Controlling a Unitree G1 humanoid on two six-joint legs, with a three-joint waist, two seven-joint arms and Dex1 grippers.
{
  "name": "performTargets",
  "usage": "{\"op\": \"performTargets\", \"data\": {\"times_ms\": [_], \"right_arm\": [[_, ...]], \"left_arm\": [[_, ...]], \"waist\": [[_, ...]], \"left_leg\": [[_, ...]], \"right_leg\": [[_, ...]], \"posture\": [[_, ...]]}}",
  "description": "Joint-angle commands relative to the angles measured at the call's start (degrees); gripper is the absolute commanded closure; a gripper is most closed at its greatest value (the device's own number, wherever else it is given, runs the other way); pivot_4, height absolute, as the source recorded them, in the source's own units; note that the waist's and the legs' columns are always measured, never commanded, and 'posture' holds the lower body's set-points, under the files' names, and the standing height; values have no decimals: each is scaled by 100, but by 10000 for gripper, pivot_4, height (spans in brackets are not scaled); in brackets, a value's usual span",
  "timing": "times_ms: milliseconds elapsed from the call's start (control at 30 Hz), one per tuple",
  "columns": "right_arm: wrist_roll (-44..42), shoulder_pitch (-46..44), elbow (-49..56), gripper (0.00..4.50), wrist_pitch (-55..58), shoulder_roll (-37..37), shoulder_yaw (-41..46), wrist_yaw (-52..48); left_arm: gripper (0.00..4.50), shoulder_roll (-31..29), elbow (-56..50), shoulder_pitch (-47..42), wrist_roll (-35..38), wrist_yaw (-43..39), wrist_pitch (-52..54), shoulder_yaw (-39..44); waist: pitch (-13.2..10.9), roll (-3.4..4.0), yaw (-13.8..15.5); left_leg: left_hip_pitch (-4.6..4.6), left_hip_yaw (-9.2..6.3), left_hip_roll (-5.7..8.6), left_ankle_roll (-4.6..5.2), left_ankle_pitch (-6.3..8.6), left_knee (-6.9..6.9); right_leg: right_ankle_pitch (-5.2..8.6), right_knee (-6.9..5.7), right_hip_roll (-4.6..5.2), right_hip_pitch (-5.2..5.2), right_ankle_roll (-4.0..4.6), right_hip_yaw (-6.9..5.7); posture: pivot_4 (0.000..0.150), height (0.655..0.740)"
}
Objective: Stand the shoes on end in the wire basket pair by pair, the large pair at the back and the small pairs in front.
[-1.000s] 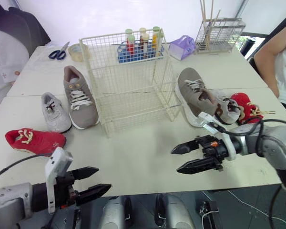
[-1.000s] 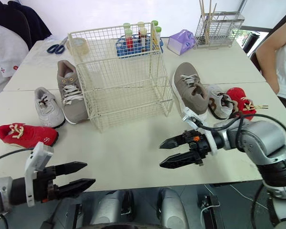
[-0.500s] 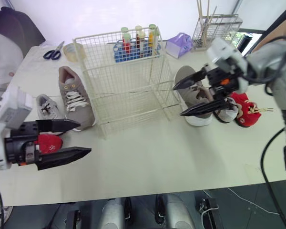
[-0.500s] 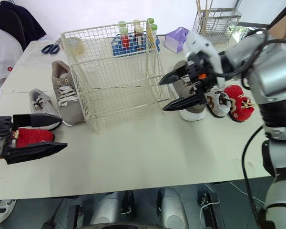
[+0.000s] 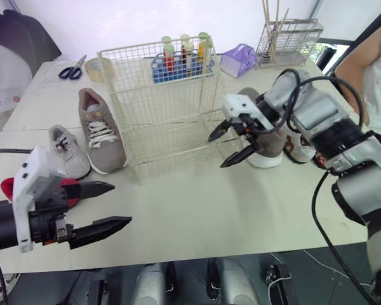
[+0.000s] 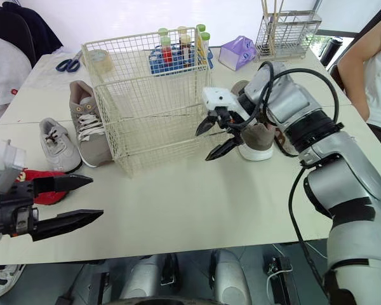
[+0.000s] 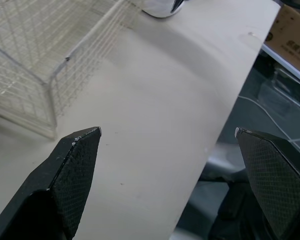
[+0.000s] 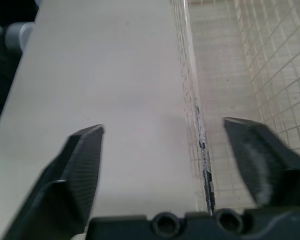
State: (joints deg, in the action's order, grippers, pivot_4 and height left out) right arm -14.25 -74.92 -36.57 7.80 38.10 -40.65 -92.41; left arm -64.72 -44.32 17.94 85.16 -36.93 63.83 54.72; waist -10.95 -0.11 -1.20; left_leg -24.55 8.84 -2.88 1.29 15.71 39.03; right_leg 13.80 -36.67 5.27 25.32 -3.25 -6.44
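The wire basket (image 5: pixel 171 121) is showing a cream-white grid of small squares against the pale beige table (image 5: pixel 197 203). To its left, the large shoe (image 5: pixel 100 130) is wearing taupe with white laces and a white sole, the small shoe (image 5: pixel 68 150) beside it is showing light grey, and the red shoe (image 5: pixel 6 187) nearest is glowing bright red. On the right, another taupe shoe (image 6: pixel 260 136) is sitting on a white sole. Far behind, the scissors (image 5: pixel 70 70) are showing blue handles, the tube rack (image 5: pixel 178 60) is showing blue — green caps, red and yellow contents — and the box (image 5: pixel 236 60) is looking lilac. The left gripper (image 5: pixel 122 203) and right gripper (image 5: pixel 216 152) are presenting black fingers (image 7: pixel 75 170), finely cross-hatched.
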Motion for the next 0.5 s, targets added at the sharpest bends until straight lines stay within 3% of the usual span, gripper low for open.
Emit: {"op": "performTargets", "data": {"times_ms": [33,167,200,433,500], "right_arm": [[362,-200,-378,23662,-314,-218,200,-8],[462,-76,-63,43122,-114,-153,432,-8],[505,16,141,44739,59,-96,587,3],[537,941,2451,44739,2190,483,1480,833],[241,1412,3809,44739,3574,624,1894,1359]], "left_arm": [[0,107,-57,47,-184,-25,-187,-14],[0,201,-94,119,-316,-49,-248,-26],[0,223,-98,134,-359,-60,-269,-48],[0,233,-55,113,-567,-199,-420,-266],[0,180,42,24,-668,-306,-477,-420]], "waist": [[0,0,-4],[0,-1,7],[1,-2,6],[2,-3,58],[2,-3,71]], "left_leg": [[0,0,0,0,0,1],[4,-1,1,-3,-1,7],[4,-2,2,-3,-1,8],[2,-8,6,-5,-1,9],[2,-10,7,-7,0,9]], "right_leg": [[0,-2,0,1,0,0],[1,-19,5,1,1,2],[1,-22,8,3,1,2],[1,-31,28,4,2,0],[1,-33,29,4,2,0]], "posture": [[1500,7400],[1500,7400],[1500,7400],[1500,7400],[1500,7400]]}}
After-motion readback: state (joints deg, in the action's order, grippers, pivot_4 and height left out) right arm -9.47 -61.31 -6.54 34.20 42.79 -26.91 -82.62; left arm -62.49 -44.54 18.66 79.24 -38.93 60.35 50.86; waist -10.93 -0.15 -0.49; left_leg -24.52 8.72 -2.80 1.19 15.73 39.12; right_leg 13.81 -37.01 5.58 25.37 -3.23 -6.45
